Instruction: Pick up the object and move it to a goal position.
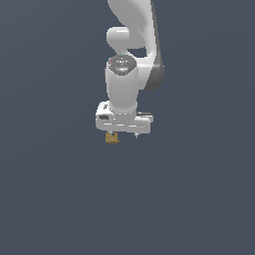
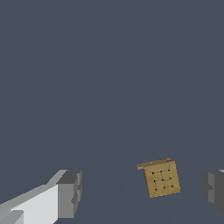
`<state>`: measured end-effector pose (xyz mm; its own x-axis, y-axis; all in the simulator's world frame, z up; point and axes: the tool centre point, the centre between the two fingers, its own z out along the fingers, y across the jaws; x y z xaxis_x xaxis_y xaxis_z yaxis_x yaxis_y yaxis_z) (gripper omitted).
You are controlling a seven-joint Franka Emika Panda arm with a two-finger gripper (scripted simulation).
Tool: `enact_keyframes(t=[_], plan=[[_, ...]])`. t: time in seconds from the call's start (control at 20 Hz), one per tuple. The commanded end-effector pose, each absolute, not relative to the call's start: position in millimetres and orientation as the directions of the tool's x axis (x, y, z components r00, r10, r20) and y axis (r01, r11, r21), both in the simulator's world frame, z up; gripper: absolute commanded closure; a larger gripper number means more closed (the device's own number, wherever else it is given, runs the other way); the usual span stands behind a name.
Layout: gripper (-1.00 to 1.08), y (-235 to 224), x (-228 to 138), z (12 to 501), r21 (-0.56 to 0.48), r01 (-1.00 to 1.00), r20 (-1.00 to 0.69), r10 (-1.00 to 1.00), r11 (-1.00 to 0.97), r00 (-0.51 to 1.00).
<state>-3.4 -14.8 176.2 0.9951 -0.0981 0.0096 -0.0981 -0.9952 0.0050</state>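
Between the spread fingers of the gripper point(image 2: 140, 192) one small tan object point(image 2: 162, 178) is seen in the wrist view, lying on the plain dark surface point(image 2: 109, 65). It is nearer to one grey finger pad point(image 2: 212, 186) than to the other pad point(image 2: 70, 192), and it is touched by neither. The jaws are held wide — far wider than the piece needs. In the exterior view the gripper point(image 1: 122, 134) is seen low under the white arm point(image 1: 130, 60), with the object point(image 1: 112, 138) peeping out just under the hand, toward the exterior view's left of its middle.

The step in hand is judged to be the last of the approach before the grasp. To do it well, the hand should be shifted sideways so that the piece is centred between the pads; otherwise it is likely to be pushed along the surface by the nearer pad as the jaws close. The block is seen turned a little against the line of the pads, so a slight twist of the wrist would let flat faces be met squarely. The pads should then be lowered beside the block's sides and closed gently, since so tiny a piece can easily be tipped or squeezed out.

Counted: one arm, one gripper with two pads, one object. No goal marker is seen in either view — its place cannot be told.
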Motion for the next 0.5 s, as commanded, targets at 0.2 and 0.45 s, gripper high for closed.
enact_keyframes(t=[0.2, 0.45], plan=[[-0.92, -20.2, -12.0, 160.1, -0.005, -0.251, 0.005, -0.251, -0.968, 0.968], [-0.92, -26.3, -21.2, 144.6, -0.011, -0.401, -0.001, -0.401, -0.916, 0.916]])
